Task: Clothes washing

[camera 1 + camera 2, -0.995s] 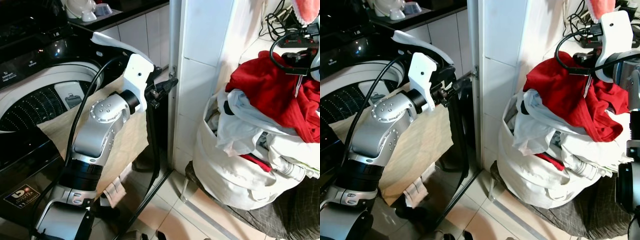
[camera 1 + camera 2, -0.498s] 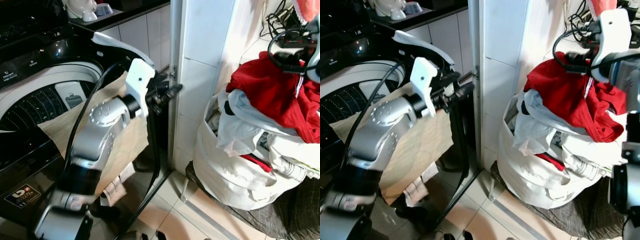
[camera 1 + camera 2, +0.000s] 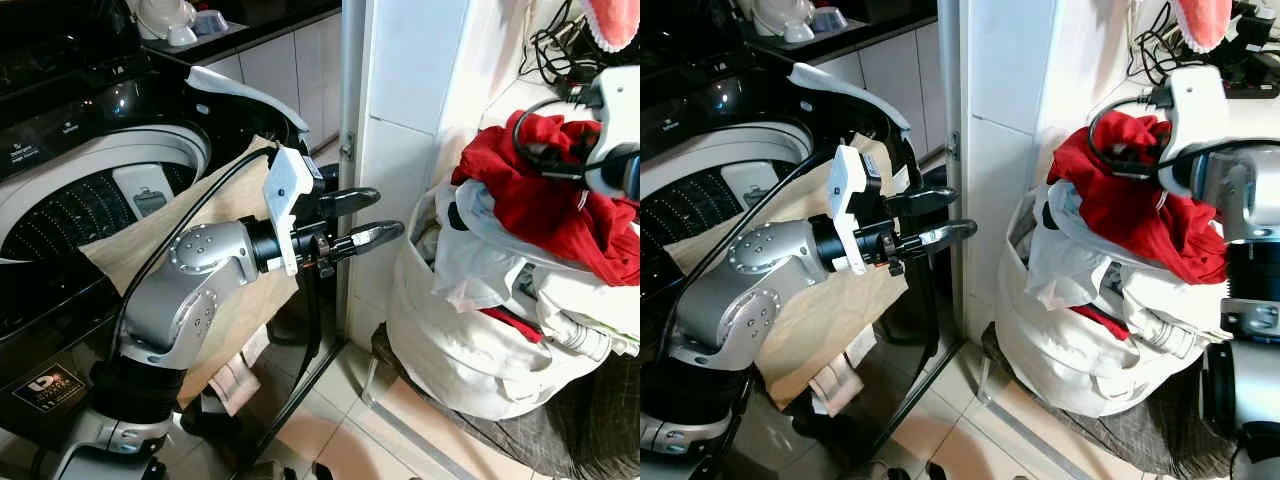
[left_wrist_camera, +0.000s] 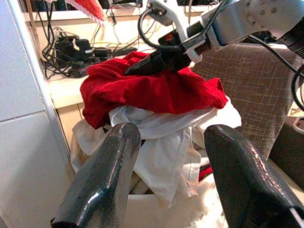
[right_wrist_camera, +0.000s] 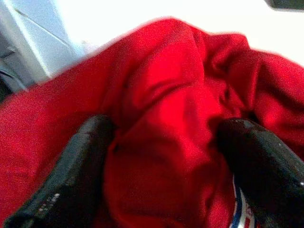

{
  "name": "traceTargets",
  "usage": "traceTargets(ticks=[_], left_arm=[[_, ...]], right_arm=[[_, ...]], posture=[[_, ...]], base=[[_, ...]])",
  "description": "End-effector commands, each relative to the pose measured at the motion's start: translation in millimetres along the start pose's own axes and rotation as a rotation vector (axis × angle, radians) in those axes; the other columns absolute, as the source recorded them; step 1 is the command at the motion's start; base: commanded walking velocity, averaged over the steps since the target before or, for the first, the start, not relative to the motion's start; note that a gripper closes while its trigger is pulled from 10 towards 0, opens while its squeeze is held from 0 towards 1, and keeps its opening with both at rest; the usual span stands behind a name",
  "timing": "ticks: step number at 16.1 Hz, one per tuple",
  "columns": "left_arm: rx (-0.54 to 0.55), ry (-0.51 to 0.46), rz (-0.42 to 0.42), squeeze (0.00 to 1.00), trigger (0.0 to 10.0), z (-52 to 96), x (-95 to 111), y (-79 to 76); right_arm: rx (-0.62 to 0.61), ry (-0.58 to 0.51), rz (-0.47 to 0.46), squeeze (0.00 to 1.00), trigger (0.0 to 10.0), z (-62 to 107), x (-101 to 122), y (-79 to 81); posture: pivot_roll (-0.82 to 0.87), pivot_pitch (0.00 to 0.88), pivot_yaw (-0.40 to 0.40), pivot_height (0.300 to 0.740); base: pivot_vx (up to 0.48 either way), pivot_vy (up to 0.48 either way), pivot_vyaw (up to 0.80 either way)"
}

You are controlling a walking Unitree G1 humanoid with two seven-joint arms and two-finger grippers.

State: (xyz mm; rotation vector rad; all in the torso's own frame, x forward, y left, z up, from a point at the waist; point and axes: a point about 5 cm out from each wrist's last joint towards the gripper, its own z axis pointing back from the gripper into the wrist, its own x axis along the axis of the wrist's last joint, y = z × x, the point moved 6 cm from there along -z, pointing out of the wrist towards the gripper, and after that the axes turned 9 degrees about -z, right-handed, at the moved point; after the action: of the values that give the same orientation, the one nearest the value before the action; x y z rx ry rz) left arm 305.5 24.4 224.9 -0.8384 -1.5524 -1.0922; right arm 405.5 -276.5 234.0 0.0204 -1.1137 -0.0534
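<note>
A red garment (image 3: 545,200) lies on top of white clothes (image 3: 470,250) heaped in a white laundry bag (image 3: 460,355). My right gripper (image 5: 166,128) is pressed down into the red garment (image 5: 156,61), its fingers apart with a fold of red cloth between them. My left gripper (image 3: 388,211) is held out level between the washer and the bag, open and empty, pointing at the heap. The top-loading washing machine (image 3: 60,205) stands open at the left, with a beige cloth (image 3: 115,255) draped over its front edge.
A white tiled pillar (image 3: 400,120) stands between washer and bag. Cables and a power strip (image 4: 76,47) lie on the shelf behind the heap. A grey checked seat (image 4: 247,104) is beside the bag. A small cloth (image 3: 235,385) lies on the floor tiles.
My left arm has swung its gripper out past the pillar toward the bag, and its fingers now stand open. My right gripper has come down onto the red garment.
</note>
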Motion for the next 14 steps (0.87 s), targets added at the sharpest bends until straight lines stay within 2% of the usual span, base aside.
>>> traceTargets(ticks=[1, 2, 4, 6, 9, 10, 11, 14], left_arm=[[-0.015, 0.008, -0.010, 0.00, 10.0, 1.9, 2, -2.3], [-0.016, 0.012, -0.012, 0.00, 10.0, 2.5, 2, -2.6], [-0.017, 0.017, -0.016, 0.00, 10.0, 2.9, 1, -2.9], [-0.019, 0.025, -0.020, 0.00, 10.0, 2.7, 0, -3.6], [-0.005, 0.031, -0.026, 0.00, 10.0, 3.2, 0, -1.9], [0.000, 0.034, -0.028, 0.00, 10.0, 3.4, 0, -0.9], [0.001, 0.036, -0.029, 0.00, 10.0, 3.6, -1, -0.7], [-0.001, 0.035, -0.030, 0.00, 10.0, 2.9, 0, -0.6]], right_arm=[[-0.034, 0.035, 0.000, 1.00, 10.0, -6.9, -13, -6.6], [-0.059, 0.066, -0.002, 0.00, 10.0, -11.8, -23, -12.1], [-0.074, 0.126, -0.040, 0.00, 10.0, -21.1, -47, -19.8], [0.022, 0.169, -0.147, 0.00, 10.0, -28.1, -64, -9.9], [0.089, 0.181, -0.195, 0.00, 10.0, -30.8, -71, -4.6], [0.091, 0.176, -0.209, 0.00, 7.3, -31.0, -70, -5.6], [0.090, 0.172, -0.216, 0.00, 0.0, -31.3, -70, -7.7], [0.094, 0.170, -0.225, 0.00, 0.0, -29.7, -69, -11.6]], posture=[[-0.12, 0.000, 0.075, 0.740], [-0.12, 0.000, 0.073, 0.740], [-0.12, 0.000, 0.076, 0.740], [-0.12, 0.000, 0.076, 0.740], [-0.11, 0.000, 0.073, 0.740], [-0.11, 0.000, 0.074, 0.740], [-0.11, 0.000, 0.074, 0.740], [-0.11, 0.000, 0.078, 0.740]], base=[[0.000, 0.000, 0.00], [0.000, 0.000, 0.00], [0.000, 0.000, 0.00], [0.000, 0.000, 0.00], [0.000, 0.000, 0.00], [0.000, 0.000, 0.00], [0.000, 0.000, 0.00], [0.000, 0.000, 0.00]])
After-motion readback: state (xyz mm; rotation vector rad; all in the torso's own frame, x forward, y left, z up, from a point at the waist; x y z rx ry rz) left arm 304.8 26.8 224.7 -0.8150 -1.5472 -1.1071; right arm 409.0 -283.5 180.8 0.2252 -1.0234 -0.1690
